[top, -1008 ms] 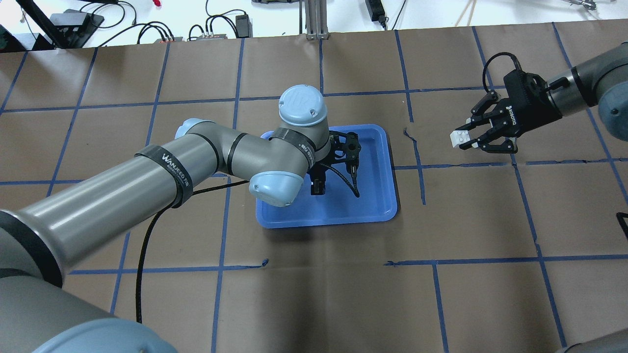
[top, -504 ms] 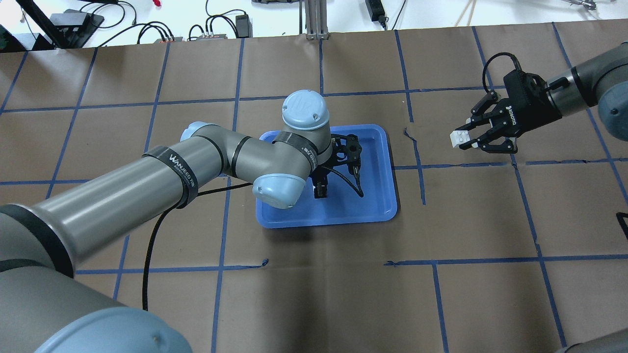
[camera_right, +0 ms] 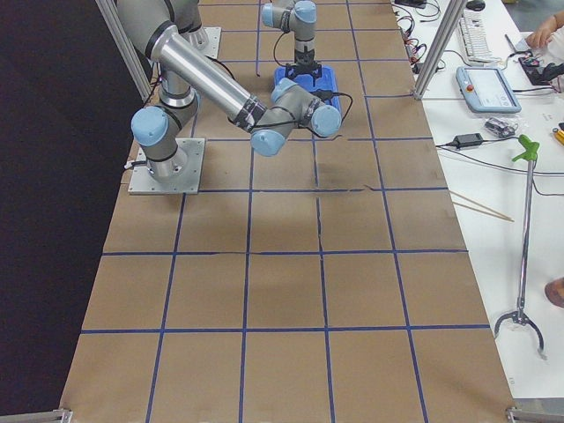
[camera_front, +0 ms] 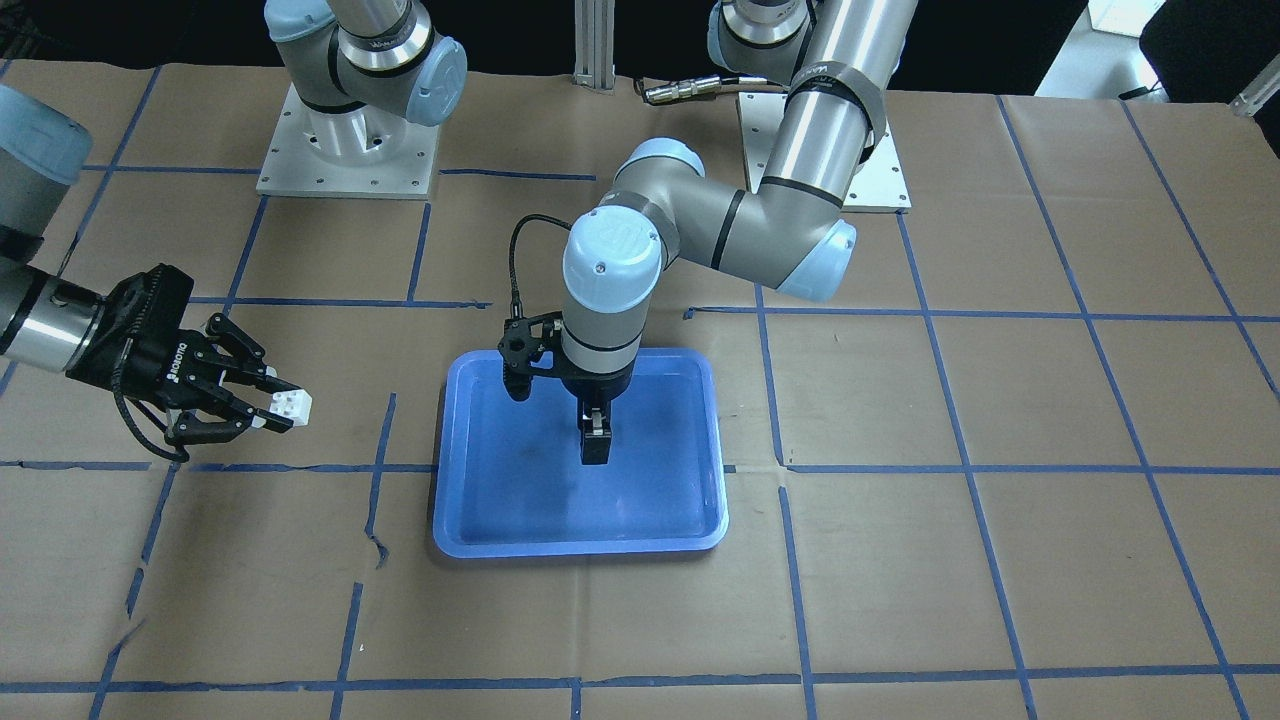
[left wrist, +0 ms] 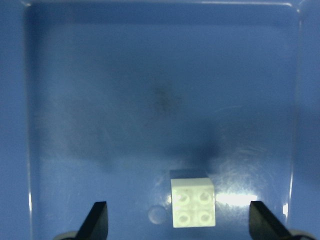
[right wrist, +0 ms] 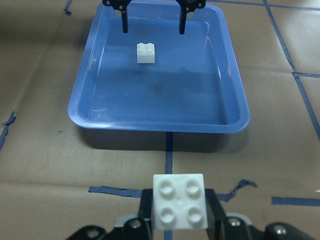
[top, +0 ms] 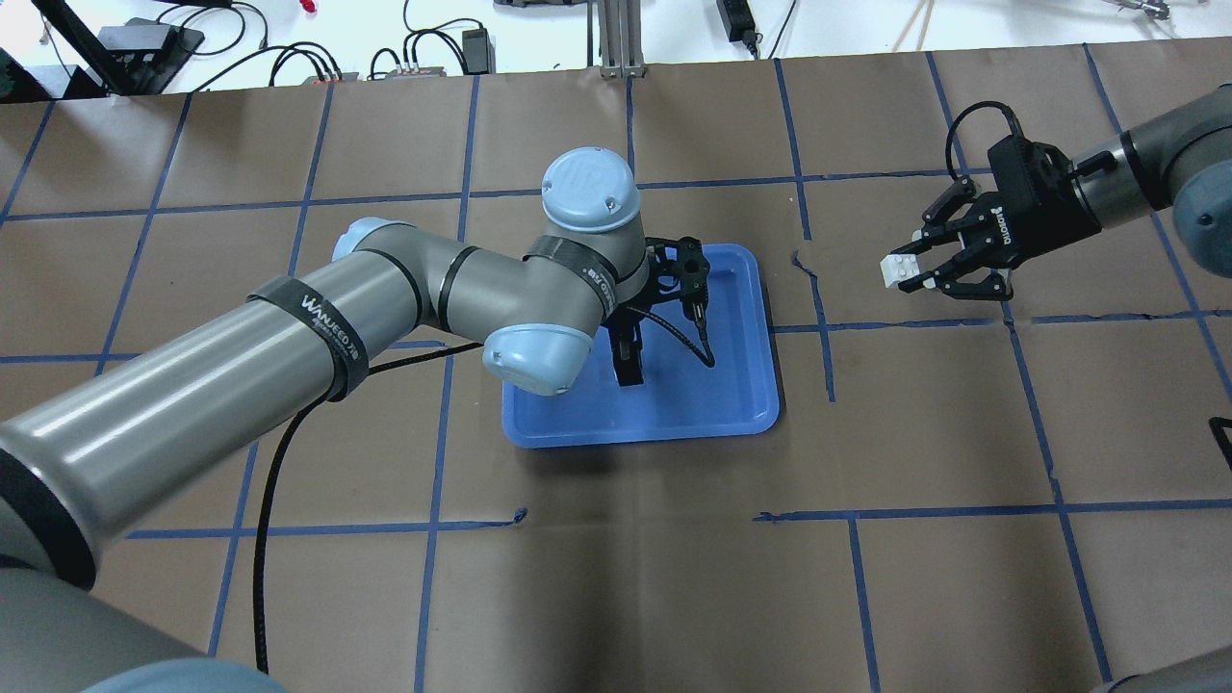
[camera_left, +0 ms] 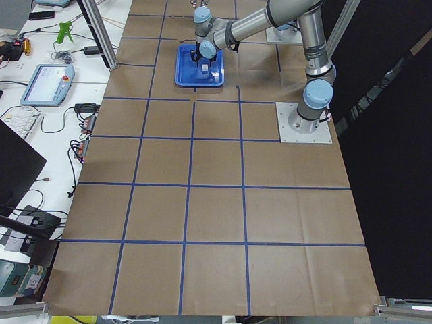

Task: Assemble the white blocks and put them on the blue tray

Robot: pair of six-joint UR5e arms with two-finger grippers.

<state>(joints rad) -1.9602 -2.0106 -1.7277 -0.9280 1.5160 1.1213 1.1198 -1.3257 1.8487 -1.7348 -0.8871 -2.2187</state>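
The blue tray (top: pixel 731 385) lies at the table's middle. One white block (left wrist: pixel 193 201) rests studs up on the tray's base; it also shows in the right wrist view (right wrist: pixel 145 52). My left gripper (top: pixel 628 364) hangs open over the tray, its fingers (left wrist: pixel 97 222) wide apart on either side of that block and not touching it. My right gripper (top: pixel 910 272) is shut on the second white block (top: pixel 897 270), held above the table to the right of the tray, clear of it; this block also shows in the right wrist view (right wrist: pixel 179 201).
The table is covered in brown paper with a blue tape grid (top: pixel 818 327). Cables and power bricks (top: pixel 423 58) lie on the white bench beyond the far edge. The arm base plates (camera_front: pixel 345 150) stand at the robot's side.
My left wrist has shifted slightly toward the far side while its gripper stays over the tray. My right gripper with its block has barely moved.
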